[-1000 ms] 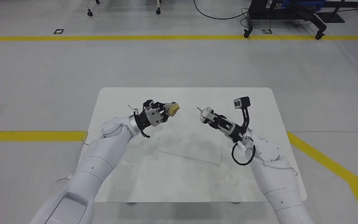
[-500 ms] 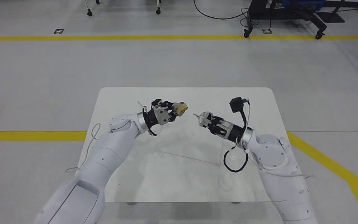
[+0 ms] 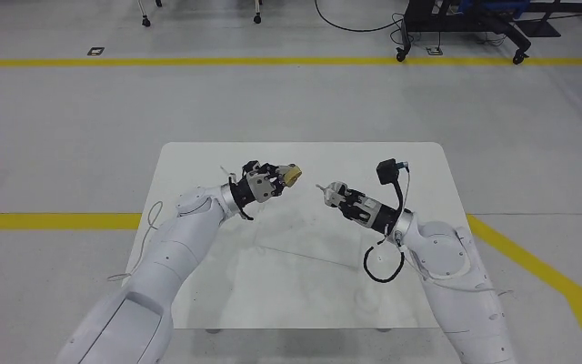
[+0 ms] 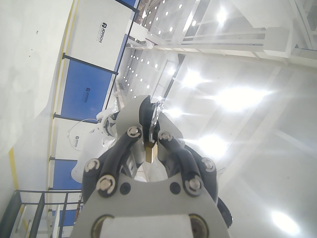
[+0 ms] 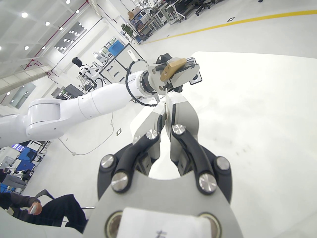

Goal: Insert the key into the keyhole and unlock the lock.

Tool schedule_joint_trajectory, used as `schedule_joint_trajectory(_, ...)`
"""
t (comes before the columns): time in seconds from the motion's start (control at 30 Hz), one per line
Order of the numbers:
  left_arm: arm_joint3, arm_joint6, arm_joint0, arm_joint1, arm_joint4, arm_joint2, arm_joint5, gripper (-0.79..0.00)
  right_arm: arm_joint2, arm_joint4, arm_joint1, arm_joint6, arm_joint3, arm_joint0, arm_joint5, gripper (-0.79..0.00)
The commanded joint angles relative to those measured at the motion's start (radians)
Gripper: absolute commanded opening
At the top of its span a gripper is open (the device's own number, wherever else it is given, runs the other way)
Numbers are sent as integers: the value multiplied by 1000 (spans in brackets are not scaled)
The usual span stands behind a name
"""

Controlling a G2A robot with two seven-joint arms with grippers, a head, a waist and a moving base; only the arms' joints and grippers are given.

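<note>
Padlock (image 3: pixel 289 172), a small brass one, sat pinched in the left gripper (image 3: pixel 277 176), held up off the white table (image 3: pixel 409 164) over the middle of its far half. On the left wrist view I saw both fingers pressed in on it, the brass body low between them and the steel shackle (image 4: pixel 156 110) out toward the tips. Facing it, the key (image 5: pixel 166 94) was clamped flat between the closed fingers of the right gripper (image 3: pixel 334 191), with only a short length of the blade sticking out past the tips and pointing at the padlock. From the top view I read a small gap between the two, the key near the padlock but not in it. Beyond the table, a yellow line (image 3: pixel 273 62) ran across the grey floor.
</note>
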Motion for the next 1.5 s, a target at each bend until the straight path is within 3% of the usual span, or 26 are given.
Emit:
schedule_joint_trajectory(0.0, 0, 0, 0, 0, 0, 0, 0, -785, 0, 0, 0, 0, 0, 0, 0, -785)
schedule_joint_trajectory(0.07, -3, 30, 5, 1, 8, -1, -17, -785, 0, 0, 0, 0, 0, 0, 0, -785)
schedule_joint_trajectory(0.13, -41, 124, 24, 6, 61, 3, -106, -785, -5, 39, -3, -38, 1, -12, 24, -785)
schedule_joint_trajectory(0.27, -142, 258, 71, 11, 127, 4, -175, -785, -33, 123, -8, -22, 6, -17, 180, -785)
schedule_joint_trajectory(0.37, -215, 372, 99, 10, 169, 10, -166, -785, -41, 231, -11, 18, 1, -19, 325, -785)
schedule_joint_trajectory(0.53, -302, 492, 131, 9, 236, 20, -119, -785, -39, 200, -8, -9, -56, -41, 457, -785)
schedule_joint_trajectory(0.9, -386, 543, 172, 24, 296, -21, -57, -785, -62, 199, -11, -75, -90, -49, 576, -785)
schedule_joint_trajectory(1.47, -456, 574, 222, 33, 373, -60, -61, -785, -96, 295, -22, -97, -9, 7, 612, -785)
